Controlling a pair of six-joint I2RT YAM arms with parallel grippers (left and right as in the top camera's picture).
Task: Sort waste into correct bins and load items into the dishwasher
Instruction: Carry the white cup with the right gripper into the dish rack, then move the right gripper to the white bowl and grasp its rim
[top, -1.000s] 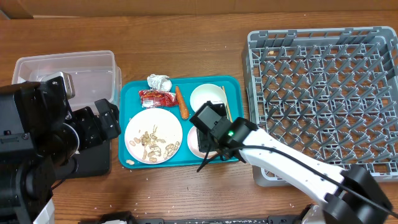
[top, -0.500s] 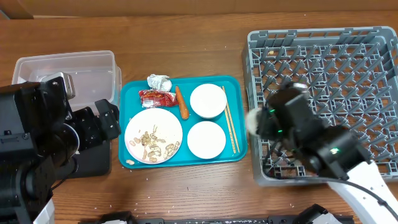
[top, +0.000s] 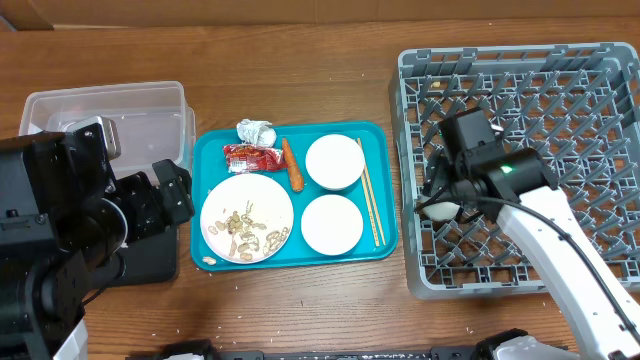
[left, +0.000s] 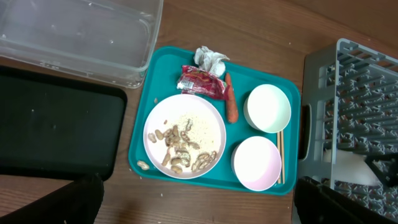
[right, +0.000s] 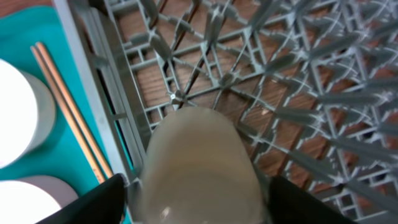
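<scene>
My right gripper (top: 441, 207) is opening to let go of the small white cup (right: 198, 167) low over the left side of the grey dish rack (top: 560, 120). On the teal tray sit the white plate (top: 247, 200) with beige scraps and rice, two white bowls (top: 335, 161) (top: 332, 224), the chopsticks (top: 368, 205), a paper ball (top: 255, 131), a red wrapper (top: 252, 157) and a carrot (top: 291, 165). My left gripper (left: 199, 205) is open and empty, high above the table's left side. The clear tub (top: 110, 105) and black tray (top: 150, 262) lie at the left.
The teal tray (top: 384, 140) lies between the bins and the rack, its right edge close to the rack's left wall (right: 102, 112). My left arm's body (top: 60, 210) covers part of the black tray and tub in the overhead view.
My right arm has carried the white cup from over the teal tray rightwards to the rack and lowered it into the rack's left side. The left arm has not moved.
</scene>
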